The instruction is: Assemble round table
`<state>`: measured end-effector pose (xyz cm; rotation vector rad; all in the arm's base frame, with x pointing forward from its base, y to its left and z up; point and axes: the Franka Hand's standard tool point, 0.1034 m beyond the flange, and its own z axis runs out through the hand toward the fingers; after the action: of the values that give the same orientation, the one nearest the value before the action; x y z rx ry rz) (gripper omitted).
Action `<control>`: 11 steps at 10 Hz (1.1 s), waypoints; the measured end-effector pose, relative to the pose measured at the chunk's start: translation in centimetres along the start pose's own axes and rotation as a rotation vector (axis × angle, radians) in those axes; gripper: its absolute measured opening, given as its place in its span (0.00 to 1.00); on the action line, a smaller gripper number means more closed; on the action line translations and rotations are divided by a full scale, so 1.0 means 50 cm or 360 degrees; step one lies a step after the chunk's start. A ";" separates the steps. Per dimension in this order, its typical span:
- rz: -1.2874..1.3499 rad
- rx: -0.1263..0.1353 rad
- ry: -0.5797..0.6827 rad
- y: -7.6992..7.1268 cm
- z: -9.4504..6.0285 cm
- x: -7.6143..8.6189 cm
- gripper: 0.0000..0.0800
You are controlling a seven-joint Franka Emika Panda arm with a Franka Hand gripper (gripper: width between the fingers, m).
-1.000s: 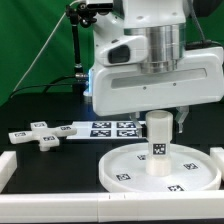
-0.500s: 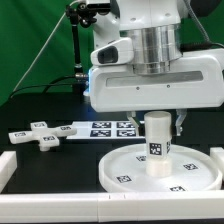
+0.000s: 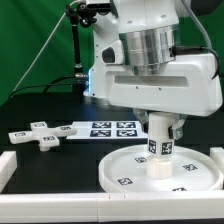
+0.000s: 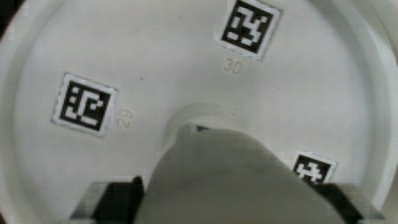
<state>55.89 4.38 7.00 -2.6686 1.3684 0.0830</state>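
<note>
The tool is clamped on the short leg, which stands upright on the hub of the round disc; the step in hand looks like screwing the leg in; the next move calls for twisting until seated, then fetching the cross-shaped foot, well apart on the worktop.

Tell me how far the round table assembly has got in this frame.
Done: the large white rimmed round plastic disc lies flat, and the short white plastic cylinder leg stands upright on its central hub. In hand: the gripper looks closed on the leg's top; whether it is fully seated cannot be told. Left: the white cross-shaped plastic foot lies apart, at the exterior view's left, unattached.
</note>
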 end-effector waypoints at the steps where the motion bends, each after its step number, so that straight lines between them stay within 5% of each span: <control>1: 0.0155 0.0008 -0.0003 -0.002 0.001 -0.003 0.52; 6: 0.0450 0.0055 -0.0031 -0.003 0.002 0.002 0.52; 8: 0.0283 0.0054 -0.0029 -0.006 -0.001 0.004 0.77; 11: -0.0145 0.0061 -0.0020 -0.010 -0.003 0.006 0.80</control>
<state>56.44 4.40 7.18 -2.6893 1.2296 0.0628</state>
